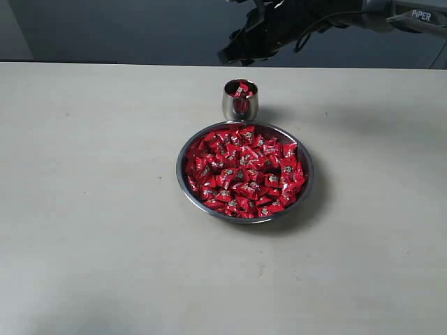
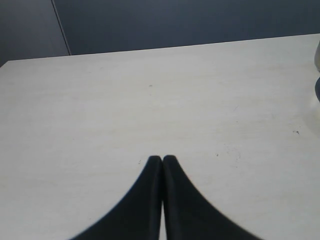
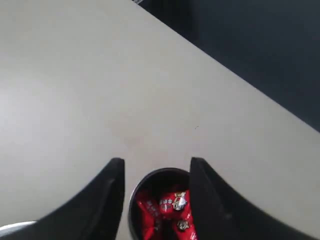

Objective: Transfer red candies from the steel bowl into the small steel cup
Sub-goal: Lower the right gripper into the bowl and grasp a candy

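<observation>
The steel bowl [image 1: 191, 144] sits mid-table, heaped with red candies [image 1: 244, 171]. Just behind it stands the small steel cup [image 1: 240, 105], which holds a few red candies [image 3: 167, 207]. My right gripper [image 3: 157, 165] hangs open above the cup [image 3: 134, 197], its black fingers [image 3: 112, 185] apart with the cup's mouth seen between them and nothing held. In the exterior view it shows as a dark shape [image 1: 237, 54] above and behind the cup. My left gripper [image 2: 162, 159] is shut and empty over bare table, out of the exterior view.
The pale table [image 1: 84, 209] spreads wide around bowl and cup. Its far edge [image 1: 105, 63] meets a dark backdrop. A rim of the bowl [image 3: 12, 227] shows at the corner of the right wrist view.
</observation>
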`<move>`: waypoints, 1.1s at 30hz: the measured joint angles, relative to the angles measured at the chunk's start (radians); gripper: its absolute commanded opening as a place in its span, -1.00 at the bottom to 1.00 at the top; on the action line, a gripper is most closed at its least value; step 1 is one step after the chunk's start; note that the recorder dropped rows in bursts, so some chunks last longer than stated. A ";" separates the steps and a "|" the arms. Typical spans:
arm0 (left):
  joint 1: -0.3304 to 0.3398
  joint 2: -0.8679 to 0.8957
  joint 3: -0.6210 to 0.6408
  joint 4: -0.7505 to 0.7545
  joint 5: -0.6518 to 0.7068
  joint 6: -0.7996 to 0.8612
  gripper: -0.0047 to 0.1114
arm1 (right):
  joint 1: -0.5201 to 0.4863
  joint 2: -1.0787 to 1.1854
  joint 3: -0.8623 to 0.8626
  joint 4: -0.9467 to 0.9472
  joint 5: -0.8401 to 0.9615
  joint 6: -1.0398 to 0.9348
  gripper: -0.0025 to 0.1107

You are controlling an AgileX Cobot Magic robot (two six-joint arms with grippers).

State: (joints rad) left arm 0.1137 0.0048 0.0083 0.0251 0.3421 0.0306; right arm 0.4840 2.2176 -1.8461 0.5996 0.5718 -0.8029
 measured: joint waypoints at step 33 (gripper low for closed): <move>0.000 0.000 0.000 0.000 0.000 0.000 -0.91 | 0.000 -0.447 0.697 0.007 -0.070 -0.025 -0.22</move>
State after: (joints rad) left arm 0.1137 0.0048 0.0083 0.0251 0.3421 0.0306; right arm 0.4840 1.7710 -1.1487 0.6062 0.5021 -0.8278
